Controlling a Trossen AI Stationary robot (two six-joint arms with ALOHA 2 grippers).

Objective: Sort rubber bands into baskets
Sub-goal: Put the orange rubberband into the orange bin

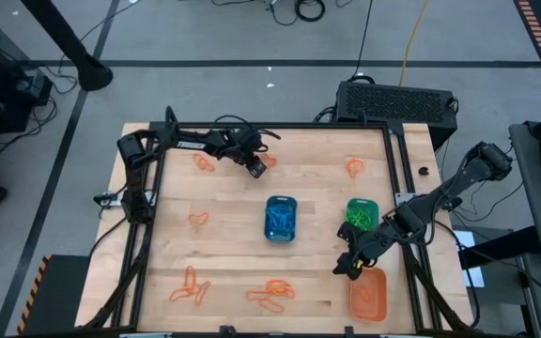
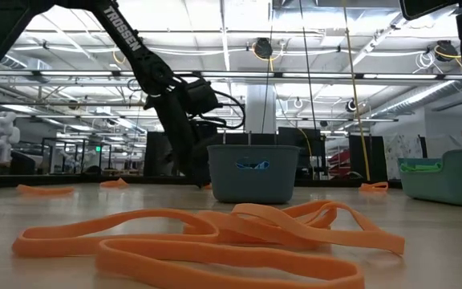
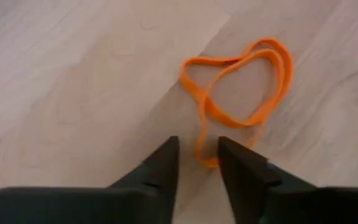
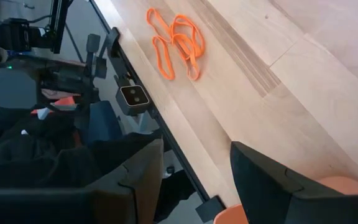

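Reading the table from above as a clock with 12 at the far edge, I count three baskets. The blue basket is near the centre, the green basket is just beside it toward 3, and the orange basket is at 5. Blue loops lie in the blue one and green loops in the green one.

Loose orange bands lie on the wood in six spots: at 11, at 12, at 1, at 9, at 7 and at 6.

My left pincer is low over the table between 11 and 12. Its wrist camera shows best what is under it: a doubled orange loop flat on the wood. One strand of that loop runs into the narrow gap between my fingertips. The gap looks wider than the strand, and I cannot tell whether either finger touches it. From above I can pick out only part of this loop.

My right pincer hovers at 5, just beside the orange basket. Its own camera shows the fingers wide apart with nothing between them, the basket's rim at one corner, and the 6 o'clock bands farther off.

The level camera adds the heights. The 6 o'clock bands are heaped flat in the foreground, with the blue basket and green basket upright behind them.
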